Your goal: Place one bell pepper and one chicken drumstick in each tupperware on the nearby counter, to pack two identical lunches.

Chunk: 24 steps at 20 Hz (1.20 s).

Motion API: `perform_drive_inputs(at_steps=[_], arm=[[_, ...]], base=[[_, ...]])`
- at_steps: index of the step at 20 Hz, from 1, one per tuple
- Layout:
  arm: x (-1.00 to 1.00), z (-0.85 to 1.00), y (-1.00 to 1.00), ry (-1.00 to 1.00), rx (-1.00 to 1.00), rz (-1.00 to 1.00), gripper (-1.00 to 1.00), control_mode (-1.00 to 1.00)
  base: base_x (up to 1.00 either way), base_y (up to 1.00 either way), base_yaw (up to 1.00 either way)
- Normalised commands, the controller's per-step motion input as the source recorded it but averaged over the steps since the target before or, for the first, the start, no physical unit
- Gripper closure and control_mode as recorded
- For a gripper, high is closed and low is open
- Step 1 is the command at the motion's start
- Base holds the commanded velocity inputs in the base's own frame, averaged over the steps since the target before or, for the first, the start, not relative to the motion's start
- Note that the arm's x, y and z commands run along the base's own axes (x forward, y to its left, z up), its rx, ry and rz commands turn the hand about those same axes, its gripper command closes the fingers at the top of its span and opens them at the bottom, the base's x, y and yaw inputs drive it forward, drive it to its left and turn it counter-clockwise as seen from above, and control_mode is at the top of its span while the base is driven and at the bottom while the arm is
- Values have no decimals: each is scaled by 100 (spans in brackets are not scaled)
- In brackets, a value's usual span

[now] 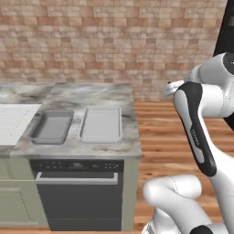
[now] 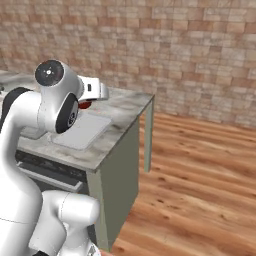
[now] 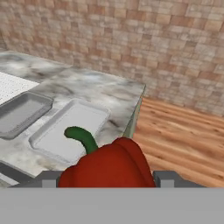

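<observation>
Red bell pepper (image 3: 107, 166) pinched in gripper (image 3: 107, 179), raised near the marbled table (image 3: 100, 94) edge, above and beside two empty grey tupperware containers (image 3: 70, 127) set side by side.

glossy red bell pepper (image 3: 109, 168), marbled stone counter (image 3: 100, 89)

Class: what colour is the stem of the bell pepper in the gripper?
Green, on the red bell pepper; clearest in the hand view.
</observation>
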Motion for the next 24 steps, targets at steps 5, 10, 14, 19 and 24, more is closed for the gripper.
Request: perform_drive_inputs(at_steps=[5,10,14,19,24], arm=[[0,0,0,0,0,0,100,100],[0,0,0,0,0,0,100,100],[0,0,0,0,0,0,100,100],[0,0,0,0,0,0,100,100],[0,0,0,0,0,0,100,100]], base=[[-1,100,0],[7,100,-3],[35,100,-11],[51,47,-18],[62,12,-20]])
